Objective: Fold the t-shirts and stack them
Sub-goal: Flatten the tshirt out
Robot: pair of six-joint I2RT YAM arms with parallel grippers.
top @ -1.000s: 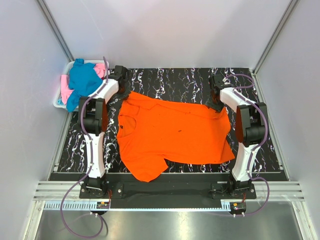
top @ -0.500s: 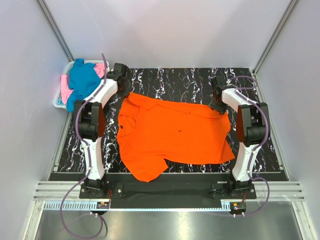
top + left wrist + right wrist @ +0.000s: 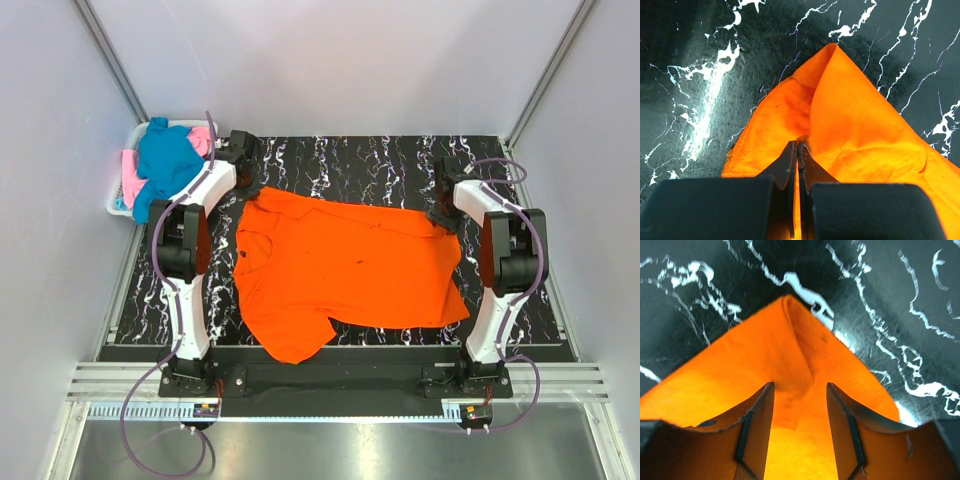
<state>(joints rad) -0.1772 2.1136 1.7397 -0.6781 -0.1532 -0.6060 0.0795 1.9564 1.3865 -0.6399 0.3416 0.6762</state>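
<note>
My left pincer [image 3: 798, 146] was clamped on the upper-left corner of the orange shirt [image 3: 350, 265], spread mid-frame on the table [image 3: 330, 160]. My right pincer [image 3: 800, 390] stood wide astride the upper-right corner, seemingly not gripping. I judged it should close firmly before any lift, with both corners kept level.

We see the orange t-shirt [image 3: 345, 270] spread flat on the black marbled table [image 3: 340, 160], one sleeve reaching past the near edge. The left gripper [image 3: 248, 186] sits at its far left corner, the right gripper [image 3: 441, 214] at its far right corner. At far left, a white basket [image 3: 117, 205] holds a teal-blue t-shirt [image 3: 165, 160] and a pink t-shirt [image 3: 131, 183].
</note>
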